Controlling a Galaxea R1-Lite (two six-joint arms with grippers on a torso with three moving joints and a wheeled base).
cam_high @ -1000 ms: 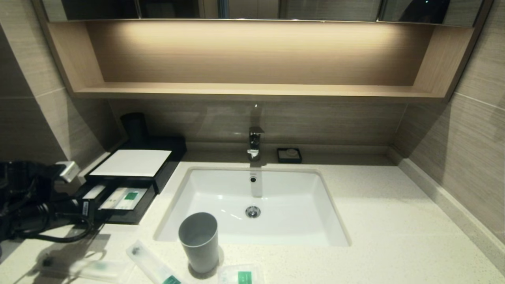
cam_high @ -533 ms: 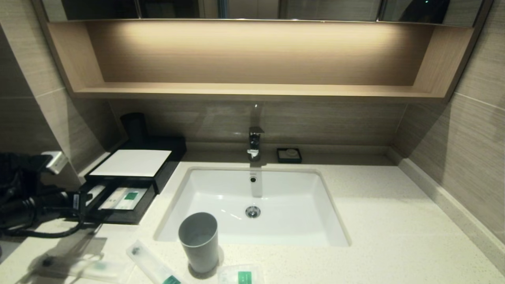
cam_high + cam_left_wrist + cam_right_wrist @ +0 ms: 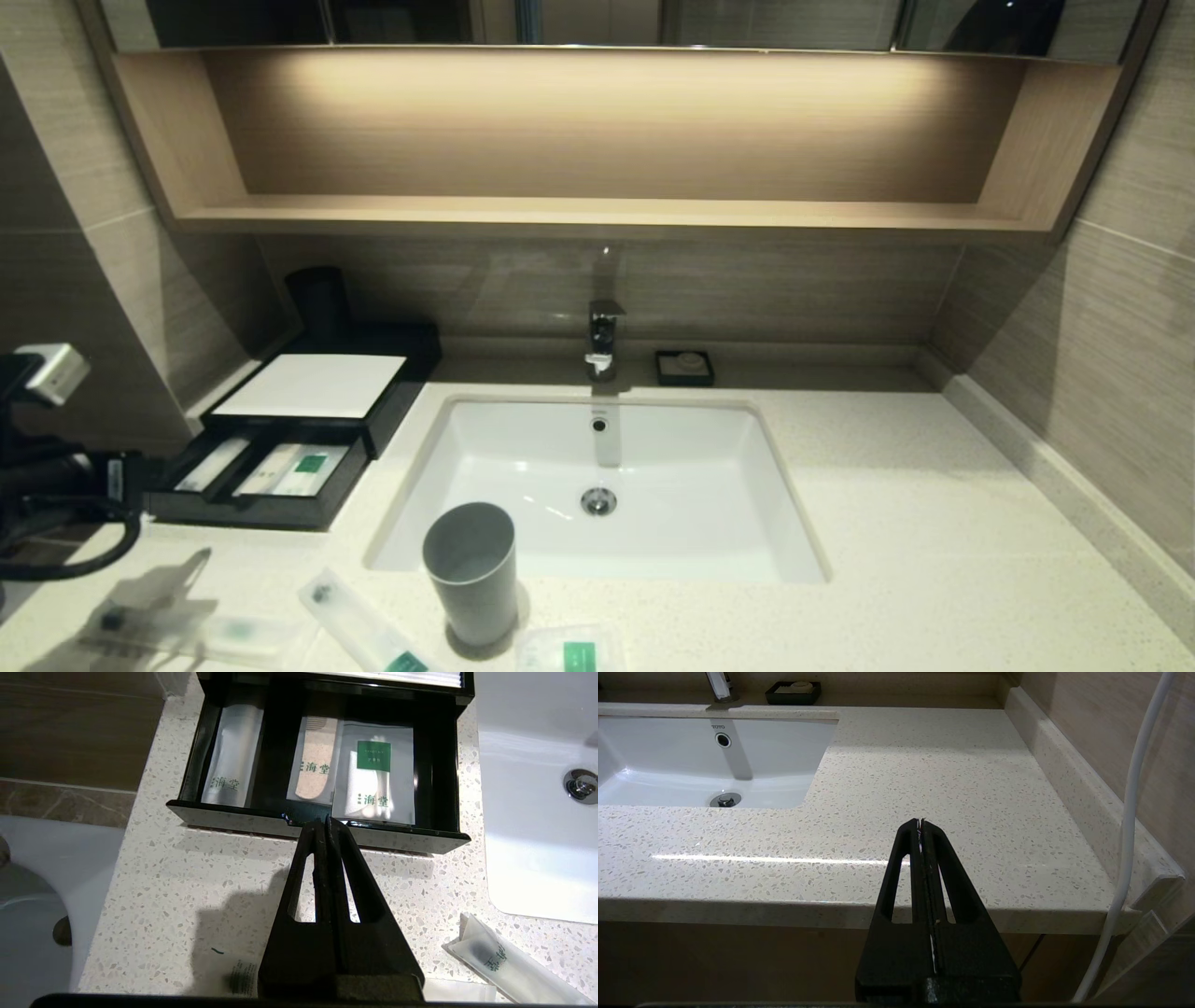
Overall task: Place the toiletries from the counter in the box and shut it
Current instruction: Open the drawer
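The black box [image 3: 308, 385] with its white top stands at the counter's [image 3: 915, 523] back left. Its drawer [image 3: 243, 511] is pulled out and holds several wrapped packets [image 3: 373, 772]. Three toiletries lie on the counter's front: a long packet [image 3: 177, 630] at the left, another long one [image 3: 359, 625], and a small squarish one [image 3: 569, 651]. My left gripper [image 3: 325, 820] is shut and empty, its tips level with the drawer's front rim [image 3: 233, 820]. It shows at the far left in the head view [image 3: 135, 478]. My right gripper [image 3: 920, 821] is shut and empty, off the counter's right front edge.
A grey cup [image 3: 471, 571] stands between the front packets, before the white sink [image 3: 597, 551]. The faucet [image 3: 604, 336] and a small black soap dish [image 3: 684, 367] are at the back. A dark cylinder [image 3: 319, 301] stands behind the box. Walls close in on both sides.
My left arm has drawn back to the left, away from the drawer's front. The drawer and the packets have stayed where they were.
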